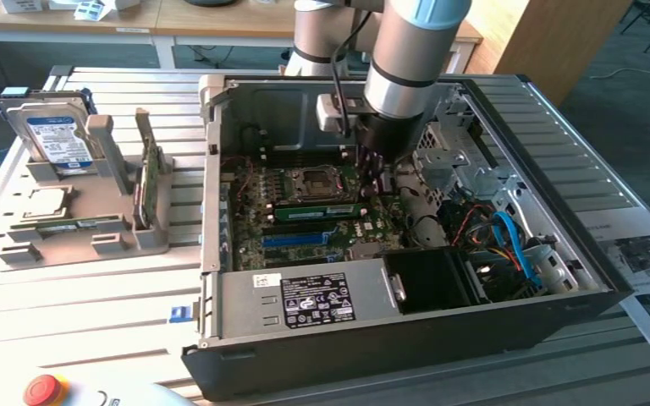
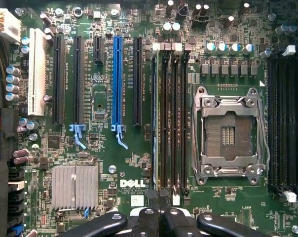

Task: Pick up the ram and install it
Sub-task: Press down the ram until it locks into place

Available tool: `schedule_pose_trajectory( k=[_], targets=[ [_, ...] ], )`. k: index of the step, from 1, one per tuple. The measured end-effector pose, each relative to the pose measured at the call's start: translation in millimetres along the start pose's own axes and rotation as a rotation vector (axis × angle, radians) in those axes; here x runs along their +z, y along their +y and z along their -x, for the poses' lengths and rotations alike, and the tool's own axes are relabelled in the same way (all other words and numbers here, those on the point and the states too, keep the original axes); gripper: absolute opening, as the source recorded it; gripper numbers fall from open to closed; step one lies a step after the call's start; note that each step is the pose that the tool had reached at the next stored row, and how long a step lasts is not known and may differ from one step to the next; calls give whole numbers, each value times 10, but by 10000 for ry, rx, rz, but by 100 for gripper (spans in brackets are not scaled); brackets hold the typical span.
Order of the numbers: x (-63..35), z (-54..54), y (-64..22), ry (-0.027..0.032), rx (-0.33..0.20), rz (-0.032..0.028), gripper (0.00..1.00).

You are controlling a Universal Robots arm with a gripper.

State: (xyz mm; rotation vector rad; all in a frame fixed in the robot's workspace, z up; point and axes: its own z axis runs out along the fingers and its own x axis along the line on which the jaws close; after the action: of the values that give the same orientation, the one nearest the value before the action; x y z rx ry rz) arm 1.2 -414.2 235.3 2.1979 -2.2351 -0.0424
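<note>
Logged open PC case (image 1: pixel 596 283) lying on its side on the slatted tabletop (image 1: pixel 88 296), motherboard (image 1: pixel 251 228) facing up. Found arm (image 1: pixel 410 51) extended down into the case from the far side, jaws low over the board, just to the exterior view's right of the CPU socket (image 1: pixel 308 182). Saw jaws pressed together, no gap between them.

Located the ram (image 1: pixel 314 211) standing on edge in a memory slot on the near side of the socket, green face toward the exterior camera, right end close below the jaws. Could not tell contact between jaws and the ram.

From the wrist camera: noted bank of dark memory slots (image 2: pixel 171 118) between the socket (image 2: pixel 228 131) and the blue expansion slot (image 2: pixel 118 79). Placed closed jaws at one end of that bank, beside the DELL lettering (image 2: pixel 133 183) and near the finned heatsink (image 2: pixel 75 185).

Recorded grey fixture (image 1: pixel 99 241) on the tabletop at the exterior view's left, beside the case. Noted in it:
- hard drive (image 1: pixel 54 139) upright at the far end
- wider green card (image 1: pixel 145 182) on edge along the side nearest the case
- square processor chip (image 1: pixel 37 203) lying flat
- narrow greenish strip (image 1: pixel 71 225) flat just nearer, too small to identify

Noted red button (image 1: pixel 45 389) at the near left edge and printed sheets (image 1: pixel 647 262) at the exterior view's right of the case.
</note>
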Motion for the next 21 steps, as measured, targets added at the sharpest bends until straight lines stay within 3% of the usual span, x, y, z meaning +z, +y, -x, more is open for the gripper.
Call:
schedule_pose_trajectory(
  k=[21],
  targets=[
    [56, 28, -2, 2, -1, 0, 11]
  ],
)
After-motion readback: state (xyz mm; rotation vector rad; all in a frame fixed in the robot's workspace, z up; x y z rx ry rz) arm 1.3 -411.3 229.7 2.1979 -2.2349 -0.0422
